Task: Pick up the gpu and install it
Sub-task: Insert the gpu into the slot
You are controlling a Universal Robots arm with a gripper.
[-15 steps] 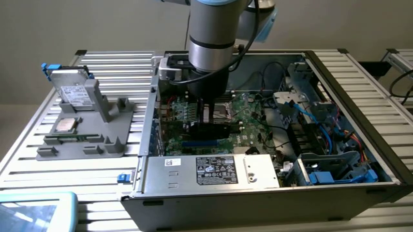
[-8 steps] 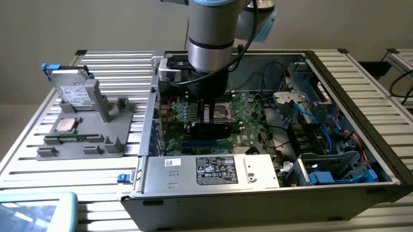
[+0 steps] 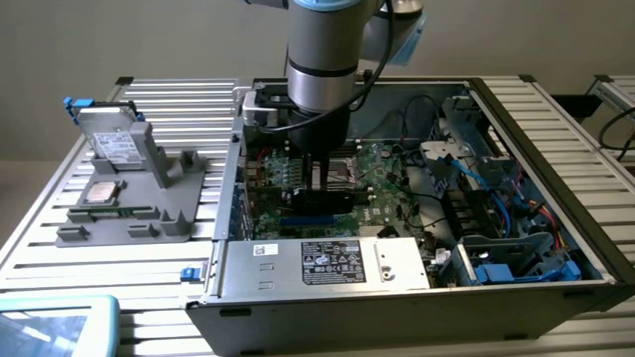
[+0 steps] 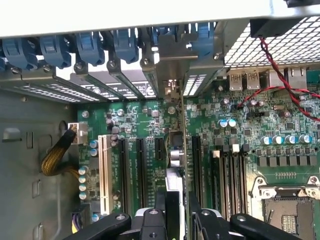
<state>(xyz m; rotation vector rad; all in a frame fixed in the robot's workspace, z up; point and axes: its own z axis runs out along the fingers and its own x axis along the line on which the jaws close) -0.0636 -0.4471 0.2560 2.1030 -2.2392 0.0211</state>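
In the exterior view the gripper (image 3: 323,186) reaches down into the open computer case (image 3: 555,149), clamped on the gpu (image 3: 335,204), which stands upright over the motherboard (image 3: 387,167). In the wrist view the gpu runs edge-on between the two black fingers (image 4: 160,202), which are pressed against either side, among the expansion slots (image 4: 141,170).

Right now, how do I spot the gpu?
Find the open computer case, then the green motherboard inside it. The gpu is the slim card the gripper holds on edge over it. Its black face stands out against the green board.
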